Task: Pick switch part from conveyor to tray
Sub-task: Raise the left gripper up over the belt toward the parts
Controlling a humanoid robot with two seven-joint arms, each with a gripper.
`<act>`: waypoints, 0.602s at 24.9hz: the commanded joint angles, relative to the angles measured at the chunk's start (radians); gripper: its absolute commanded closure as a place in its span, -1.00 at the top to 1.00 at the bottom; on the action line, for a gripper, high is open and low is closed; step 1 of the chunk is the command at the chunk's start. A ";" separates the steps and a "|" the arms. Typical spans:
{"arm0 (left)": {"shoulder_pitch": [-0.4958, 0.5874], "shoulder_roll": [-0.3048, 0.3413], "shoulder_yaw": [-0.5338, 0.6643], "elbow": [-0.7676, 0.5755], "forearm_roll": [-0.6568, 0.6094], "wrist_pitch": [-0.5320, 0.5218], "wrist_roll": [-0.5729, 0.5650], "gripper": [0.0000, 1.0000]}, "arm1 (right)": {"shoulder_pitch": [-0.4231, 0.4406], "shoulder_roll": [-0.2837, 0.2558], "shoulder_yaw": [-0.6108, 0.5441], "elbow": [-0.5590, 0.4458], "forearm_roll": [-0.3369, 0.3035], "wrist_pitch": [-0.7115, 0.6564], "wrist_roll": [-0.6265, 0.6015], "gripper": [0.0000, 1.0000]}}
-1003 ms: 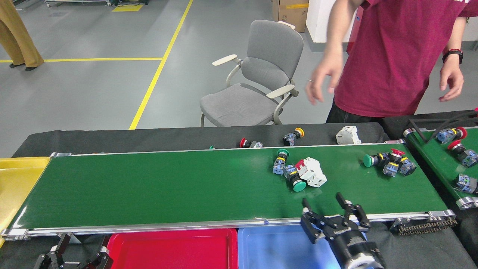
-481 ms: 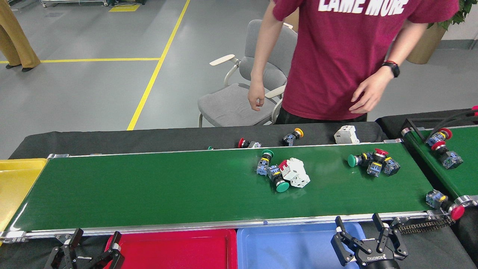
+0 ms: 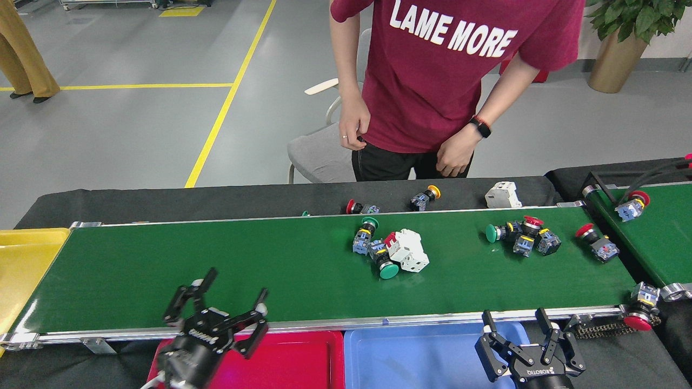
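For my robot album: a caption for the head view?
Two open end effectors wait by the conveyor carrying switch parts.

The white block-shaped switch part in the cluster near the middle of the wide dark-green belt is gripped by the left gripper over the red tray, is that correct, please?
Not quite. In the head view the white block-shaped switch part lies free on the wide dark-green belt, among green-capped parts. The left gripper is open and empty, apart from it, at the belt's near rail above the red tray.
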State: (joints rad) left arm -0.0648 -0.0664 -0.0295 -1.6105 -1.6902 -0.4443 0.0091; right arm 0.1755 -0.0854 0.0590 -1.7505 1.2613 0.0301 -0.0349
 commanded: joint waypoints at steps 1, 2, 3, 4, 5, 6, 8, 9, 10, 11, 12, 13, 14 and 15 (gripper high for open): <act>-0.056 -0.027 -0.032 0.060 -0.003 0.022 -0.055 1.00 | -0.045 0.012 -0.004 -0.003 -0.003 0.016 0.032 0.94; -0.082 -0.033 -0.047 0.103 -0.006 0.044 -0.055 1.00 | -0.067 0.016 -0.004 0.003 -0.002 0.025 0.047 0.94; -0.110 -0.035 -0.072 0.144 -0.009 0.075 -0.055 1.00 | -0.085 0.019 -0.004 0.008 -0.002 0.028 0.061 0.94; -0.133 -0.033 -0.093 0.182 -0.009 0.107 -0.055 1.00 | -0.097 0.021 -0.002 0.009 -0.002 0.030 0.073 0.94; -0.165 -0.030 -0.121 0.224 -0.011 0.154 -0.055 1.00 | -0.106 0.024 0.002 0.012 -0.002 0.030 0.086 0.94; -0.199 -0.029 -0.148 0.264 -0.013 0.193 -0.055 1.00 | -0.116 0.036 0.004 0.023 -0.002 0.030 0.096 0.94; -0.244 -0.027 -0.176 0.328 -0.014 0.237 -0.055 1.00 | -0.143 0.059 0.005 0.048 0.003 0.030 0.099 0.94; -0.265 -0.027 -0.179 0.359 -0.014 0.253 -0.054 1.00 | -0.154 0.065 0.007 0.062 0.004 0.030 0.101 0.94; -0.279 -0.029 -0.179 0.376 -0.014 0.256 -0.054 1.00 | -0.163 0.065 0.007 0.075 0.006 0.030 0.101 0.94; -0.294 -0.029 -0.179 0.397 -0.016 0.259 -0.054 1.00 | -0.177 0.067 0.007 0.100 0.007 0.031 0.101 0.94; -0.306 -0.029 -0.179 0.416 -0.016 0.266 -0.054 1.00 | -0.194 0.069 0.008 0.128 0.007 0.036 0.101 0.94; -0.316 -0.029 -0.181 0.434 -0.016 0.279 -0.054 1.00 | -0.214 0.070 0.010 0.152 0.009 0.045 0.099 0.94; -0.329 -0.029 -0.181 0.460 -0.016 0.294 -0.052 1.00 | -0.235 0.073 0.015 0.175 0.009 0.056 0.099 0.94; -0.339 -0.029 -0.181 0.480 -0.016 0.303 -0.051 1.00 | -0.252 0.076 0.027 0.193 0.009 0.064 0.099 0.94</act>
State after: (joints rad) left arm -0.3793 -0.0967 -0.2087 -1.1357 -1.7021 -0.1666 -0.0492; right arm -0.0537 -0.0163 0.0795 -1.5601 1.2693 0.0809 0.0648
